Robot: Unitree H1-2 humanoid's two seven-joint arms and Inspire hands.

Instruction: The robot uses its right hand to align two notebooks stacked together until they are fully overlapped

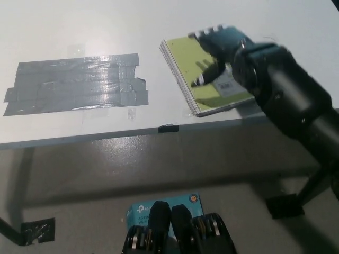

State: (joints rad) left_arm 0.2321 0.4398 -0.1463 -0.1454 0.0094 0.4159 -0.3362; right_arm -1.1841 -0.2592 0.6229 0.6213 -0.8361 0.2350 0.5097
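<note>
A lime-green spiral notebook (192, 67) lies on the white table (106, 26), its wire binding toward the left. A second cover edge shows under its near side, so the stack looks nearly flush. My black right hand (218, 44) is over the notebook's far half, fingers apart, slightly blurred, holding nothing. It is well clear of the cover. The black forearm (286, 95) hides the notebook's right side and its label. My left hand is out of the picture.
A wide patch of grey duct tape (77, 84) is stuck on the table to the left. A small black tape tab (168, 128) marks the table's front edge. On the floor below lie a blue box (161, 206) and a black tape square (37, 231).
</note>
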